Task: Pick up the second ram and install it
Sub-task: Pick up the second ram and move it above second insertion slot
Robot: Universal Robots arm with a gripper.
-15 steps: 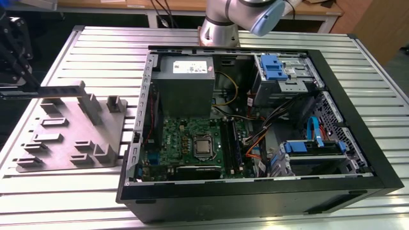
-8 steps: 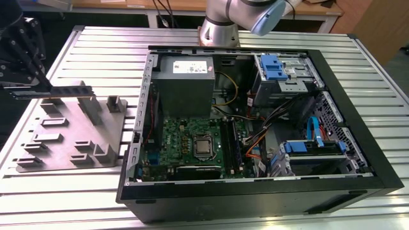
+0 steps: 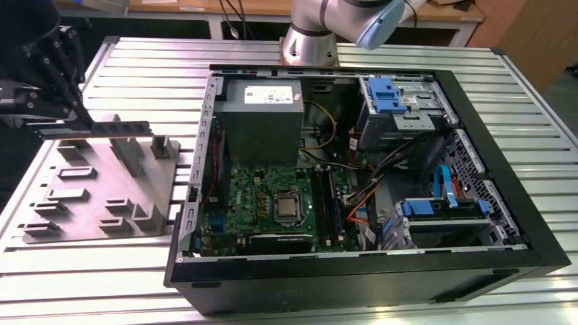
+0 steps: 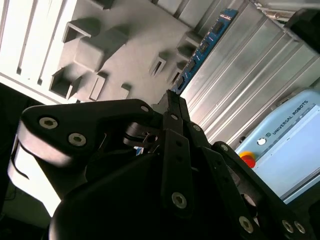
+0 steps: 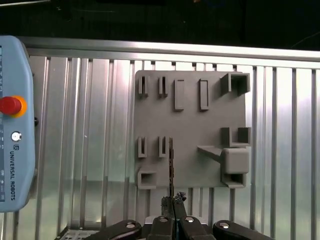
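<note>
Gripper (image 3: 83,126) at upper left of the exterior view, arm base (image 3: 312,30) standing at top centre behind the case. Fingers clamped near the middle of the second ram (image 3: 122,126). The strip juts level toward the exterior view's left and right, over the grey holder tray (image 3: 91,196). Open computer case (image 3: 361,277) occupies centre and right, motherboard (image 3: 257,193) inside, well apart from the ram. Teach pendant (image 5: 15,125) lies on the slatted table (image 5: 90,100) near the tray.
</note>
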